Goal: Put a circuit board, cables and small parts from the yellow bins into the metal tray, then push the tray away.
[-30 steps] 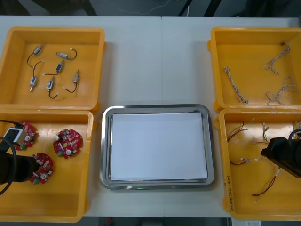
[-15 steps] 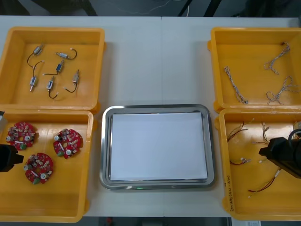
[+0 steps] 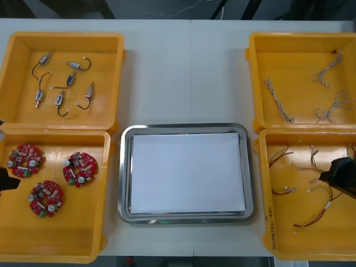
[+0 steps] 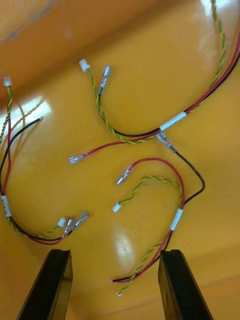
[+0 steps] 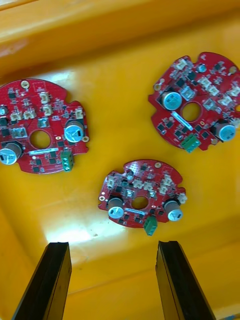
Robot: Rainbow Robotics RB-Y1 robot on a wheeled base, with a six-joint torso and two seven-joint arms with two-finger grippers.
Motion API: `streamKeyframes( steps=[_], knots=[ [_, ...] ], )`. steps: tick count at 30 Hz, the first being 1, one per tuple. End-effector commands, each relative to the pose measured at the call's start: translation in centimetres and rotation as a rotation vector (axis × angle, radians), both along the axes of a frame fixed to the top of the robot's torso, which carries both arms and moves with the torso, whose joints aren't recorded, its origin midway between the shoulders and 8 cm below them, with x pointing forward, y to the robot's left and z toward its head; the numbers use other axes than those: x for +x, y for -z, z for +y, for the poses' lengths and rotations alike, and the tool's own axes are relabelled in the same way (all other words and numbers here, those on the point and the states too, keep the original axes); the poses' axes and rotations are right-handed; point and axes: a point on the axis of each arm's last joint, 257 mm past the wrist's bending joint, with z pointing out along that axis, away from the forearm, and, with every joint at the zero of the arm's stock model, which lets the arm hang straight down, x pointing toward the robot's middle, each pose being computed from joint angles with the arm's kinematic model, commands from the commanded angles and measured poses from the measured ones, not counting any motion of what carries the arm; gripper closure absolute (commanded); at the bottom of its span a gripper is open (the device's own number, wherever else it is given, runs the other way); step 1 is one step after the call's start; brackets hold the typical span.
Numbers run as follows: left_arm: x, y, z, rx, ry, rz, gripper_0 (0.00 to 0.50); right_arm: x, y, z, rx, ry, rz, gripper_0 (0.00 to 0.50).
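The left tool [image 5: 112,245] hangs over the near left yellow bin [image 3: 72,233]. Its two fingers are wide apart and hold nothing. Three round red circuit boards [image 5: 142,192] lie flat in that bin, parts facing up. One sits just past the fingers.

The right tool [image 4: 114,252] hangs over the near right yellow bin [image 3: 283,245], also wide and empty. Bent red and yellow cables [image 4: 176,219] lie loose there. One end lies between the fingers, and that cable curves away from them.

The metal tray [image 3: 125,167], white inside, sits on the bench [image 3: 183,72] between the bins, long side going left to right.
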Motion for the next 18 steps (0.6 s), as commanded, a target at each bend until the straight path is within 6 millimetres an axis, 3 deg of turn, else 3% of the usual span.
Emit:
streamKeyframes(
  steps=[1,7,18],
  knots=[
    [-0.8,-0.9,-0.8,0.101,0.198,-0.019,0.0,0.0,-2.1,-2.1,-0.011,0.102,-0.032,0.0],
    [-1.2,-0.4,-2.7,0.101,0.291,-0.03,0.0,-0.2,-1.8,-3.3,0.004,0.172,-0.037,0.0],
    [-2.4,3.0,-5.4,0.038,0.349,-0.048,0.0,-0.6,0.2,-6.1,-0.019,0.193,-0.067,0.0]
  ],
)
